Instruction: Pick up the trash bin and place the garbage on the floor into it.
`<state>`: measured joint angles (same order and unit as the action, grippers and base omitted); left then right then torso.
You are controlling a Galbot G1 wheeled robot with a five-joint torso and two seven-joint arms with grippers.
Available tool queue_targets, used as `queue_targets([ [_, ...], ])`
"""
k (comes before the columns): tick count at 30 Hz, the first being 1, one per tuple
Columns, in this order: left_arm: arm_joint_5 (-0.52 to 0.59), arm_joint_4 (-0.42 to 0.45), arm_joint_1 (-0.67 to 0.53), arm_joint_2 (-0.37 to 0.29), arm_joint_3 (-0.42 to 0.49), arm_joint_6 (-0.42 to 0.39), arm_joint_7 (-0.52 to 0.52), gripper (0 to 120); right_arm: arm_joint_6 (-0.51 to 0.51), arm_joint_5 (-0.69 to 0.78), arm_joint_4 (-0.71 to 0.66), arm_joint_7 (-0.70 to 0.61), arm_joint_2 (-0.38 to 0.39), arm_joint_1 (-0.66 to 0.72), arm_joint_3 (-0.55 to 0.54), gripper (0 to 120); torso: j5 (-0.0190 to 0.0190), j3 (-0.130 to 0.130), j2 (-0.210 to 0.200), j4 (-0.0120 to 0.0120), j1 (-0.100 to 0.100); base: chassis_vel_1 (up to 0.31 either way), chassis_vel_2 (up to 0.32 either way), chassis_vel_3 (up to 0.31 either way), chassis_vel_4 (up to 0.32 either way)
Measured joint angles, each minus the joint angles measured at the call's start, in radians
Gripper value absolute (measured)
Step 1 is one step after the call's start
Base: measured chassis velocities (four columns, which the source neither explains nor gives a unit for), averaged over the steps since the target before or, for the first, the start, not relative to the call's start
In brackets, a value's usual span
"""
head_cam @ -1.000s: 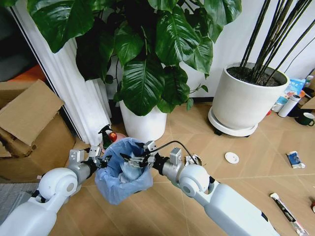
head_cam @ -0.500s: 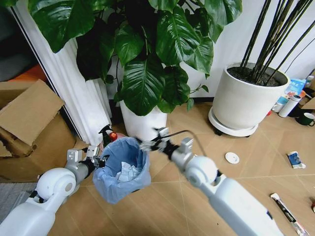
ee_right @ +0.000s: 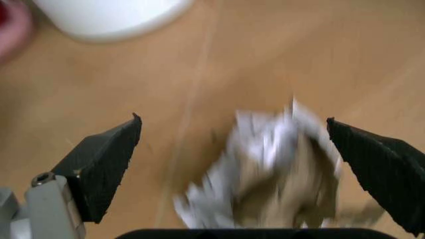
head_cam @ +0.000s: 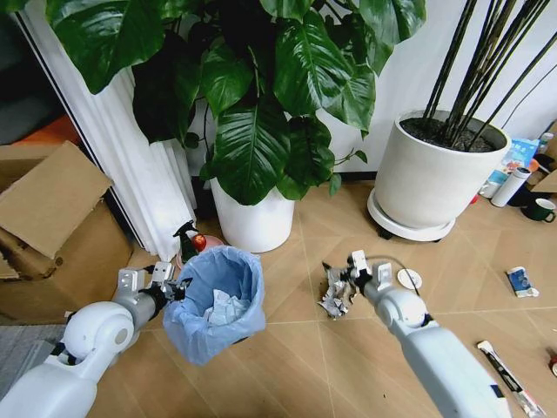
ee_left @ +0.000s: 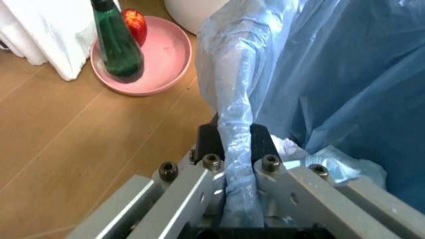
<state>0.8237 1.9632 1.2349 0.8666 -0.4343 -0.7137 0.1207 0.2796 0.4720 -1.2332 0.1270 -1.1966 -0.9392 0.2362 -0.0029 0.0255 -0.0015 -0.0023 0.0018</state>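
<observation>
The left gripper [ee_left: 236, 199] is clamped on the rim of the small round dark trash bin [head_cam: 215, 300], its metal fingers [ee_left: 199, 186] pinching a fold of the crinkly light blue plastic bag [ee_left: 332, 74] that lines it; in the head view this gripper [head_cam: 171, 287] holds the bin off the light brown wood-look floor [head_cam: 287, 366] at the robot's left, and crumpled white paper [head_cam: 226, 306] lies inside the bag. Just beyond the bin, a pink round dish [ee_left: 156, 59] on the floor carries a dark green bottle [ee_left: 116, 42] and a red apple-like fruit [ee_left: 135, 23]. The right gripper [ee_right: 265, 149] is spread wide, its black ribbed pads [ee_right: 106, 164] standing to either side of a crumpled silver foil wrapper [ee_right: 279, 164] on the floor without touching it; the head view places this gripper [head_cam: 341, 280] right at the wrapper [head_cam: 336, 292], near the floor. Farther to the right lie a white round lid [head_cam: 410, 279], a blue packet [head_cam: 520, 280] and a long white tube [head_cam: 506, 374]. Behind stand a white planter with broad green leaves [head_cam: 252, 218] and a second, wider white planter [head_cam: 435, 174].
</observation>
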Motion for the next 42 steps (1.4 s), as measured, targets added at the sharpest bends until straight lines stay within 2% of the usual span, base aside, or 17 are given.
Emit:
queue_targets([
  [2, -0.001, 0.002, 0.001, 0.001, 0.001, 0.001, 0.000, 0, -0.002, -0.006, 0.110, 0.000, -0.042, 0.019, 0.022, 100, 0.0000, 0.000, 0.000, 0.0002, 0.000, 0.000, 0.000, 0.000, 0.000],
  [5, -0.002, 0.003, 0.002, 0.000, 0.001, 0.001, 0.000, 0, 0.005, -0.011, 0.187, -0.022, -0.067, 0.033, 0.046, 100, 0.0001, 0.000, 0.000, 0.0001, 0.000, 0.000, 0.000, 0.000, 0.000],
  [16, -0.005, 0.004, 0.004, 0.004, 0.008, 0.002, 0.000, 0, 0.003, -0.012, 0.283, -0.019, -0.096, 0.057, 0.106, 98, -0.0001, 0.000, 0.000, 0.0000, 0.000, 0.000, 0.000, 0.000, 0.000],
  [19, -0.005, 0.005, 0.004, 0.000, 0.008, 0.002, 0.000, 0, -0.012, -0.014, 0.292, -0.008, -0.100, 0.059, 0.113, 85, -0.0001, 0.000, 0.000, 0.0000, 0.000, 0.000, 0.000, 0.000, 0.000],
  [20, -0.005, 0.005, 0.004, 0.000, 0.008, 0.002, 0.000, 0, -0.012, -0.014, 0.292, -0.008, -0.100, 0.059, 0.113, 85, -0.0001, 0.000, 0.000, 0.0000, 0.000, 0.000, 0.000, 0.000, 0.000],
  [23, -0.006, 0.008, 0.005, 0.001, 0.008, 0.002, 0.000, 0, -0.027, -0.029, 0.304, -0.005, -0.106, 0.060, 0.117, 68, -0.0002, 0.000, 0.000, 0.0000, 0.000, 0.000, 0.000, 0.000, 0.000],
  [26, -0.007, 0.011, 0.007, 0.001, 0.008, 0.003, -0.001, 0, -0.036, -0.040, 0.309, -0.006, -0.111, 0.062, 0.119, 62, -0.0002, 0.000, 0.000, 0.0000, 0.000, 0.000, 0.000, 0.000, 0.000],
  [29, -0.006, 0.019, 0.010, 0.001, 0.008, 0.003, -0.002, 0, -0.043, -0.048, 0.316, -0.010, -0.118, 0.065, 0.126, 49, -0.0002, 0.000, 0.000, 0.0000, 0.000, 0.000, 0.000, 0.000, 0.000],
  [30, -0.006, 0.019, 0.010, 0.001, 0.008, 0.003, -0.002, 0, -0.043, -0.048, 0.316, -0.010, -0.118, 0.065, 0.126, 49, -0.0002, 0.000, 0.000, 0.0000, 0.000, 0.000, 0.000, 0.000, 0.000],
  [34, -0.002, 0.023, 0.010, -0.004, 0.008, 0.003, -0.002, 0, -0.047, -0.049, 0.319, -0.011, -0.119, 0.067, 0.130, 28, -0.0002, 0.000, 0.000, 0.0000, 0.000, 0.000, 0.000, 0.000, 0.000],
  [36, -0.002, 0.024, 0.010, -0.005, 0.008, 0.003, -0.002, 0, -0.047, -0.049, 0.319, -0.011, -0.119, 0.067, 0.130, 25, -0.0002, 0.000, 0.000, 0.0000, 0.000, 0.000, 0.000, 0.000, 0.000],
  [42, -0.001, 0.032, 0.017, -0.008, 0.007, 0.003, -0.002, 0, -0.050, -0.056, 0.312, -0.017, -0.119, 0.062, 0.131, 2, -0.0002, 0.000, 0.000, 0.0000, 0.000, 0.000, 0.000, 0.000, 0.000],
])
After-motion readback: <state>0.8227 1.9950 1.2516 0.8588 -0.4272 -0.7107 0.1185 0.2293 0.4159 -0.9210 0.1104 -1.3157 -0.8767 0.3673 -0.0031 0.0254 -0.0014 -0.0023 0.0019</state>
